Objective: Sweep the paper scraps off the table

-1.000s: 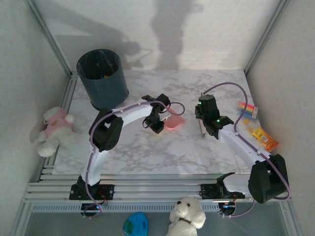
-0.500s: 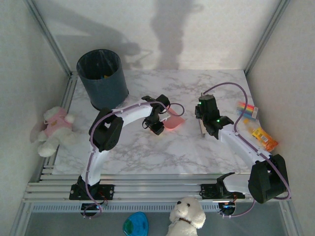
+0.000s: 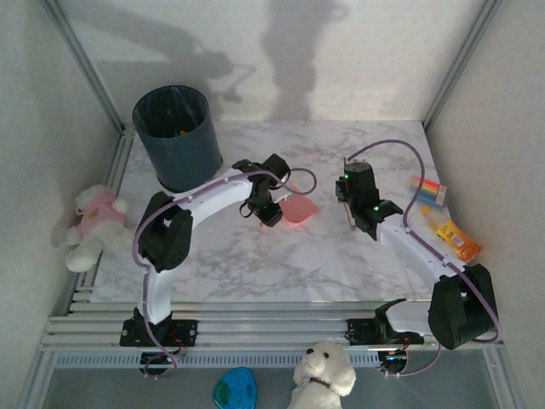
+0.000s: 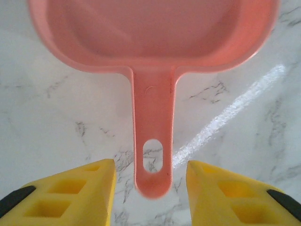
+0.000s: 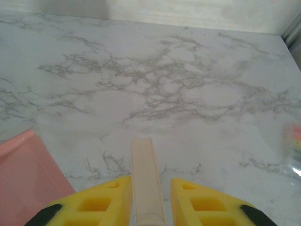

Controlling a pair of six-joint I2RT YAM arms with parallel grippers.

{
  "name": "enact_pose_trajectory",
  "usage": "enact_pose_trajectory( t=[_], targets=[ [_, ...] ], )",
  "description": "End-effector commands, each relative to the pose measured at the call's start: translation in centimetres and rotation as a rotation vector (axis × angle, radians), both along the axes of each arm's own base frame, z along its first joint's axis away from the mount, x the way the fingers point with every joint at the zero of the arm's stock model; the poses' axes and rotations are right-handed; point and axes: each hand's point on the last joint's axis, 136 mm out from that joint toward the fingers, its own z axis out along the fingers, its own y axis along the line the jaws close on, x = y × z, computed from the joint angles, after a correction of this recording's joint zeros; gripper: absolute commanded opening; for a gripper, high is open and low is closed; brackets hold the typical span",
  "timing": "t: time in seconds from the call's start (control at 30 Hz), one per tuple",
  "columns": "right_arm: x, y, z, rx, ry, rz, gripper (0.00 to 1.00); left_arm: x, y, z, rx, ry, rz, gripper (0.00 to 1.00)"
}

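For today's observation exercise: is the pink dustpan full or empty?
Empty: the dustpan shows bare pink inside, nothing lying in the visible part.

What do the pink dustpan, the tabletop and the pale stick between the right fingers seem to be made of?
The pink dustpan: probably moulded plastic, smooth and semi-matte, with a moulded hang hole. The tabletop: marble look, glossy glare streak; perhaps printed laminate. The pale stick: cream, matte; wood or plastic, unclear.

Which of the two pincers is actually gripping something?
The right pincer: its jaws clamp a pale stick. The left pincer stands open astride the pink dustpan's handle, not touching it.
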Motion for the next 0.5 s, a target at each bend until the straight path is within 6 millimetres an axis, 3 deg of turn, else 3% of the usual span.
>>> enact_pose_trajectory(
  t=[0.0, 0.2, 0.47],
  targets=[
    [1.5, 1.0, 1.1, -0.034, -0.078, 0.069, 0.00, 0.1, 0.1, 2.7, -0.052, -0.059, -0.010, 0.43],
    [2.7, 3.0, 1.2, -0.087, -0.135, 0.176, 0.00, 2.1, 0.8, 6.2, -0.214, -0.138, 0.090, 0.43],
    [3.3, 5.3, 0.5, -0.169, -0.189, 0.271, 0.00, 5.0, 3.9, 9.9, -0.382, -0.199, 0.273, 0.41]
  ],
)
